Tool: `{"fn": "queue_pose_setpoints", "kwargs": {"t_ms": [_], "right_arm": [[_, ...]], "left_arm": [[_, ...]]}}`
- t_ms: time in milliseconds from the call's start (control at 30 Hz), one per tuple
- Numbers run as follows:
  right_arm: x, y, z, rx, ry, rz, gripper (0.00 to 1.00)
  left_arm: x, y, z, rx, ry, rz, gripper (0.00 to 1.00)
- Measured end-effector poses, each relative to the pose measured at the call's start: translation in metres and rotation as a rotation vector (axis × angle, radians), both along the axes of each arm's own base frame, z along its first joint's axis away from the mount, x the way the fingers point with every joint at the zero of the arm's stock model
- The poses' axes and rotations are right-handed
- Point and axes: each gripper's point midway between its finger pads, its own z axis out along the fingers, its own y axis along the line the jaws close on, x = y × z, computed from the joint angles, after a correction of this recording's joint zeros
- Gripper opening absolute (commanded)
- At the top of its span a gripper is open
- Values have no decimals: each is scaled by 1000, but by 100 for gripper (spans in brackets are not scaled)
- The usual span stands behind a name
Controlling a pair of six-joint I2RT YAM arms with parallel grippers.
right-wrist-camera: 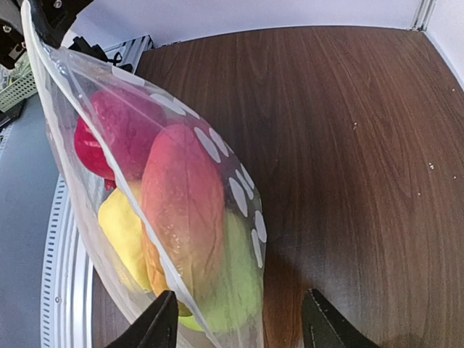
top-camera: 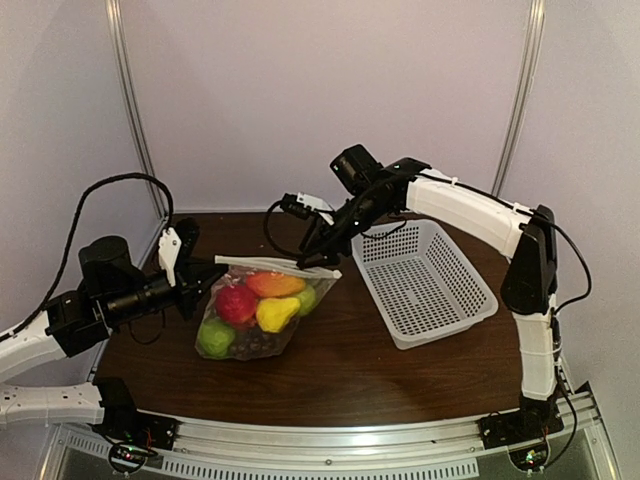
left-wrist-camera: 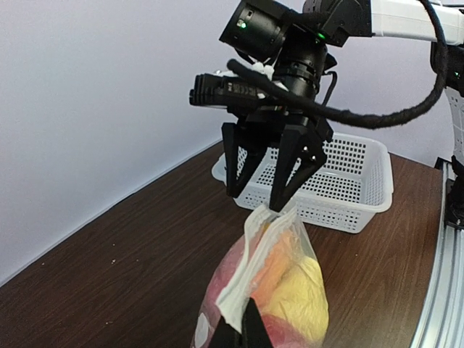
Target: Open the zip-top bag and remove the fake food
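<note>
Zip-top bag (top-camera: 268,310) in left pincer (top-camera: 213,273), just under right pincer (top-camera: 318,260)

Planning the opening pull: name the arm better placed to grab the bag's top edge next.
Right, probably: the right fingers stand open at the zip-top bag's top corner; the left fingers are shut on the opposite end, holding it.

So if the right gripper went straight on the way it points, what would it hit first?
Probably the bag: the right gripper points down with open jaws at the bag's top edge, so it would press into the plastic and the fruit inside before the table. Depth is unclear.
</note>
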Motion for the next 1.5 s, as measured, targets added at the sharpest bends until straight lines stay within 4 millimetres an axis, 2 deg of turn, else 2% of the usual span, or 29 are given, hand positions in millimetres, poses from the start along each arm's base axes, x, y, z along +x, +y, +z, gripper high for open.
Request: {"fn": "queue_pose_setpoints", "kwargs": {"t_ms": [67,100,200,267,533,600,633,667,733,900,1067,1167,1233,1300,1333,1367,1400,1467,1500], "right_arm": [[-4,1,-6,-14,14,11,52],[-5,1,-7,-16,17,12,45],[-4,2,-7,-14,15,8,14],[-3,2,-8,-17,18,6,1],[3,7,-10,-11,31,-13,0],[4,9,-4,2,17,-14,27],[6,10,-2,8,10,-15,38],[6,10,0,12,7,-18,45],[7,11,1,16,-9,-9,53],[3,10,1,17,-8,14,54],[0,14,-3,13,-2,22,53],[1,19,-17,-2,13,31,48],[3,22,-28,-14,29,35,36],[2,22,-38,-29,43,43,13],[1,23,-41,-34,48,46,5],[0,23,-44,-38,54,48,0],[0,23,-44,-40,57,47,0],[1,24,-41,-36,60,40,0],[2,24,-39,-32,57,36,0]], "left_arm": [[-1,1,1,-3,-3,0,0],[-1,1,1,-5,-4,0,0],[-2,2,2,-8,-7,0,0],[-2,3,1,-9,-8,1,0],[-3,8,3,-21,-11,21,0],[-2,10,2,-20,-10,29,0],[-3,10,3,-22,-11,30,0],[-3,11,2,-21,-10,32,0],[-3,12,2,-23,-12,34,0],[-3,13,2,-23,-12,37,0],[-4,13,2,-23,-12,37,0],[-3,13,2,-22,-12,40,0],[-3,14,1,-22,-13,43,0],[-3,15,1,-22,-13,46,0],[-3,15,1,-23,-13,48,0],[-3,16,1,-22,-10,51,0],[-3,17,0,-21,-9,55,0],[-2,19,-1,-20,-7,68,12],[-1,21,-1,-21,-6,78,27]]}}
